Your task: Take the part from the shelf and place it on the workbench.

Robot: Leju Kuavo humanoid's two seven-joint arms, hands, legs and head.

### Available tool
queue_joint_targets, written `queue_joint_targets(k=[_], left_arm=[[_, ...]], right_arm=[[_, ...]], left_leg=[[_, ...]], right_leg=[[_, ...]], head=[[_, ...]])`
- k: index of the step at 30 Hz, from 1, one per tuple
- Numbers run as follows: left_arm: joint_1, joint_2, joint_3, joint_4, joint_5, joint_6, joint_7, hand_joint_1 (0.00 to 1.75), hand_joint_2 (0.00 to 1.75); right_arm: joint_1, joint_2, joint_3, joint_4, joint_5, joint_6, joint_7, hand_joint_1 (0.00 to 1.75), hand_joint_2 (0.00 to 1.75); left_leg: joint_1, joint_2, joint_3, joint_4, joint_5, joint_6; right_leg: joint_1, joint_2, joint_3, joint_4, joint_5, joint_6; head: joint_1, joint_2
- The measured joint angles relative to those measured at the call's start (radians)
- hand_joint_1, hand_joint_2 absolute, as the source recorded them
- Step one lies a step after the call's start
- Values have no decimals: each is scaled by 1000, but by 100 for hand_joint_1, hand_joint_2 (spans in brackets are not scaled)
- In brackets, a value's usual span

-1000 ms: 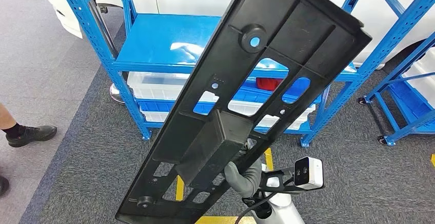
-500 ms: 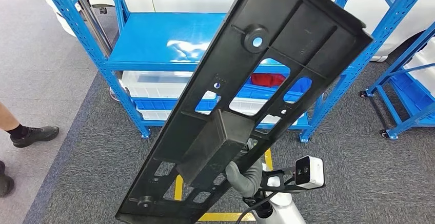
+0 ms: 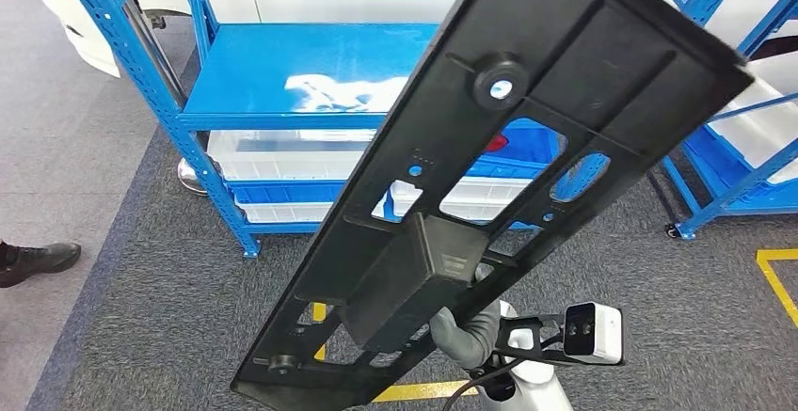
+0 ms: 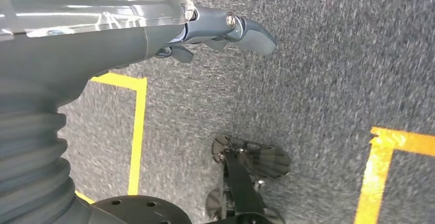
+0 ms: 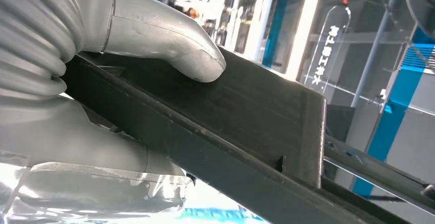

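Head camera looks down from high at the blue shelf (image 3: 311,82); left wrist camera faces carpet (image 4: 328,70); right wrist camera sits close against the black part (image 5: 246,111), shared with the head view.

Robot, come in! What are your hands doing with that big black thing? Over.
Right hand grips black part, lifted and tilted. Left hand holds nothing, hanging over carpet. Blue shelf ahead; workbench not seen.

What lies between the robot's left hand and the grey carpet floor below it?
Nothing. In the left wrist view, the left hand hangs free above the grey carpet floor; the stretch between them is bare, and the hand holds nothing.
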Motion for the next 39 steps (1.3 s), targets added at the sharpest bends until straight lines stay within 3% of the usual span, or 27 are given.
queue_joint_targets(k=[1, 2, 4, 6, 7, 9, 10, 12, 15, 16, 17, 19, 21, 23, 25, 27, 29, 31, 32, 33, 34, 36, 38, 39], left_arm=[[0, 0, -1, 0, -5, 3, 1, 0, 175], [0, 0, -3, 0, -11, 7, 3, 0, 175], [0, 0, -11, 0, -22, 10, 7, 0, 175], [-1, 1, -19, 0, -30, 9, 9, 0, 175], [-1, 2, -22, 0, -32, 7, 12, 0, 175], [-3, 4, -24, 0, -33, 1, 23, 0, 175], [-5, 6, -25, 0, -32, -2, 31, 0, 175], [-8, 10, -25, 0, -28, -6, 49, 0, 175], [-4, 17, -22, 0, -11, 0, 76, 0, 175], [-1, 20, -20, 0, -5, 4, 83, 0, 175], [0, 24, -18, 0, 1, 9, 90, 0, 175], [1, 30, -13, 0, 12, 18, 100, 0, 175], [1, 35, -6, 0, 22, 22, 105, 0, 175], [2, 37, 4, 0, 31, 23, 105, 0, 175], [1, 36, 10, 0, 37, 23, 103, 0, 175], [0, 36, 13, 0, 41, 21, 98, 0, 175], [0, 37, 20, 0, 45, 18, 93, 0, 175], [3, 39, 27, 0, 50, 17, 90, 0, 175], [4, 41, 30, 0, 52, 18, 87, 0, 175], [3, 42, 33, 0, 54, 18, 83, 0, 175], [3, 43, 34, 0, 56, 18, 77, 0, 175], [1, 47, 37, -1, 57, 18, 64, 0, 175], [0, 53, 39, -2, 59, 16, 52, 0, 175], [-1, 56, 41, -2, 61, 14, 48, 0, 175]], right_arm=[[1, 1, -10, -12, 6, 3, 0, 171, 175], [2, 2, -18, -24, 12, 5, 0, 171, 175], [-1, 8, -33, -51, 26, 4, 0, 171, 175], [-11, 17, -42, -74, 37, -3, 0, 171, 175], [-16, 21, -43, -82, 40, -8, 0, 171, 175], [-22, 27, -44, -90, 44, -21, -1, 171, 175], [-24, 30, -44, -93, 46, -29, -1, 171, 175], [-32, 35, -42, -98, 48, -47, -1, 171, 175], [-39, 39, -35, -101, 41, -73, -1, 171, 175], [-39, 39, -32, -101, 37, -80, -1, 171, 175], [-39, 39, -30, -101, 33, -86, -1, 171, 175], [-40, 38, -26, -101, 24, -95, -1, 171, 175], [-41, 37, -22, -101, 14, -101, -1, 171, 175], [-42, 34, -21, -101, 2, -101, -1, 171, 175], [-41, 31, -23, -100, -8, -91, -1, 171, 175], [-41, 28, -27, -101, -14, -73, -1, 171, 175], [-38, 27, -34, -101, -17, -51, -1, 171, 175], [-31, 28, -41, -101, -18, -31, -1, 171, 175], [-28, 28, -43, -101, -18, -24, -1, 171, 175], [-25, 29, -46, -101, -18, -18, -1, 171, 175], [-24, 31, -48, -101, -19, -13, -1, 171, 175], [-24, 41, -50, -101, -18, -2, -1, 171, 175], [-23, 54, -52, -104, -14, 10, -1, 171, 175], [-23, 60, -53, -106, -10, 16, -1, 171, 175]], left_leg=[[0, 9, -2, 1, 0, 0], [0, 17, -2, 3, -1, -1], [0, 33, -1, 5, -3, -5], [-5, 47, 0, 9, -7, -15], [-7, 53, 0, 11, -9, -21], [-8, 68, 2, 10, -10, -34], [-7, 66, 3, 13, -14, -40], [-3, 37, -13, 55, -47, -50], [-1, -8, -102, 251, -144, -53], [-1, -12, -126, 299, -156, -53], [-1, -13, -133, 308, -147, -51], [-1, -27, -88, 206, -76, -44], [0, -68, -28, 71, -20, -35], [-2, -89, -6, 21, -12, -30], [-1, -71, -5, 14, -6, -23], [4, -47, -3, 3, 1, -10], [3, -22, -3, -1, 4, -2], [1, 4, -5, 0, 3, -2], [0, 17, -5, 1, 2, -3], [0, 29, -4, 2, 1, -4], [0, 40, -3, 3, -1, -6], [-3, 58, 2, 4, -6, -13], [-6, 73, 6, 3, -9, -25], [-7, 81, 9, 2, -10, -31]], right_leg=[[-3, -2, -12, 30, -5, 3], [-5, -5, -3, 19, 9, 5], [-7, -27, 68, -108, 72, 3], [-1, -56, 131, -230, 110, -8], [2, -63, 141, -255, 114, -15], [6, -48, 137, -259, 113, -30], [5, -40, 136, -261, 116, -37], [2, -25, 137, -267, 121, -51], [4, 2, 134, -268, 125, -61], [6, 14, 133, -267, 125, -62], [8, 26, 134, -266, 126, -63], [9, 50, 136, -264, 126, -62], [11, 72, 136, -260, 125, -56], [8, 91, 128, -258, 129, -44], [4, 106, 122, -260, 134, -30], [8, 73, 105, -228, 111, -21], [8, 19, 51, -117, 50, -14], [1, -1, -9, 7, 3, -7], [-1, -5, -17, 25, 5, -5], [-3, -9, -4, 1, 26, -4], [-4, -17, 29, -61, 59, -5], [0, -56, 106, -206, 109, -15], [9, -78, 136, -267, 120, -27], [12, -71, 134, -267, 121, -33]], head=[[0, 0], [0, 0], [0, 0], [0, 0], [0, 0], [0, 0], [0, 0], [0, 0], [0, 0], [0, 0], [0, 0], [0, 0], [0, 0], [0, 0], [0, 0], [0, 0], [0, 0], [0, 0], [0, 0], [0, 0], [0, 0], [0, 0], [0, 0], [0, 0]])
